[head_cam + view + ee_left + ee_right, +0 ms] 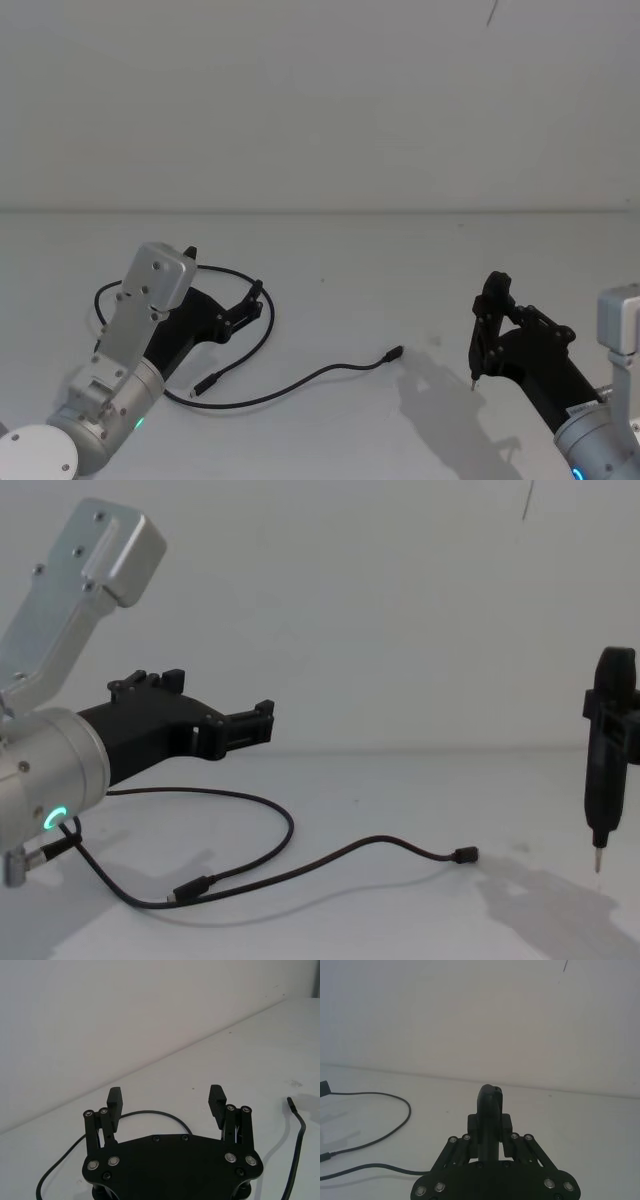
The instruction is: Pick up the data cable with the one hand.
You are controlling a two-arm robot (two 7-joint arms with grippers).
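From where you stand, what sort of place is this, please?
Probably a robot test bench: a white table, a loose data cable by the open left gripper, the right gripper holding a pen-shaped tool.

You see the data cable (335,368), thin, black, lying slack in a loose loop, one plug trailing right, your left gripper (166,1097), chunky, black, jaws apart, above the loop

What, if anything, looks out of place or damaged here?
Nothing spilled or damaged. The data cable lies loosely looped on the table under the open left gripper. One oddity: the right gripper clamps a pen-shaped tool, tip down.
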